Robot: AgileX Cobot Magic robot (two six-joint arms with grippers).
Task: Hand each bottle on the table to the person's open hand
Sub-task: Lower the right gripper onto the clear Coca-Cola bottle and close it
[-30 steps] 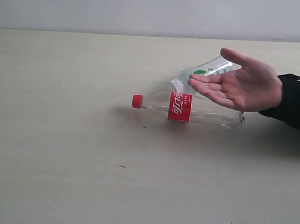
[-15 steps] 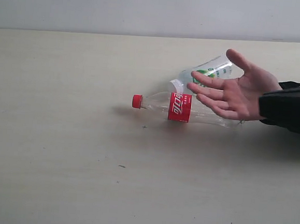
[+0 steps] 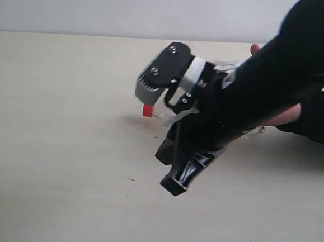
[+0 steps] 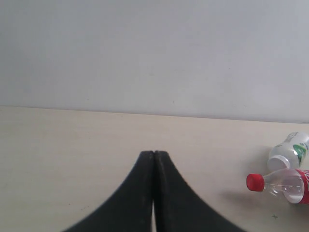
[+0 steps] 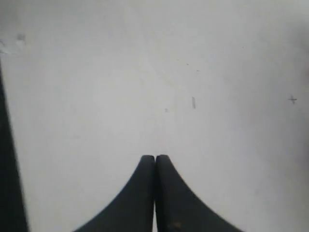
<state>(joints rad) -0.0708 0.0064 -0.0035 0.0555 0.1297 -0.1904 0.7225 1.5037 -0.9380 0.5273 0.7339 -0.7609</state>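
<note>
My right arm fills the middle of the exterior view, and its gripper (image 3: 173, 187) points down at the table (image 3: 48, 145), shut and empty. It hides most of the clear bottle with the red label; only the red cap (image 3: 147, 111), part of the neck and a bit of the base show. In the left wrist view that bottle (image 4: 285, 184) lies on its side beside the clear bottle with the green label (image 4: 290, 153). My left gripper (image 4: 153, 152) is shut and empty, well away from both. The person's open hand (image 3: 290, 115) is mostly hidden behind my right arm. In the right wrist view, the right gripper (image 5: 155, 157) hangs over bare tabletop.
A pale wall (image 3: 103, 7) rises behind the table's far edge. A black sleeve (image 3: 319, 119) lies at the right edge. Small dark specks (image 3: 131, 180) mark the tabletop.
My right arm has swung into the exterior view from the right and now covers both bottles and most of the person's hand. The bottles have not visibly moved.
</note>
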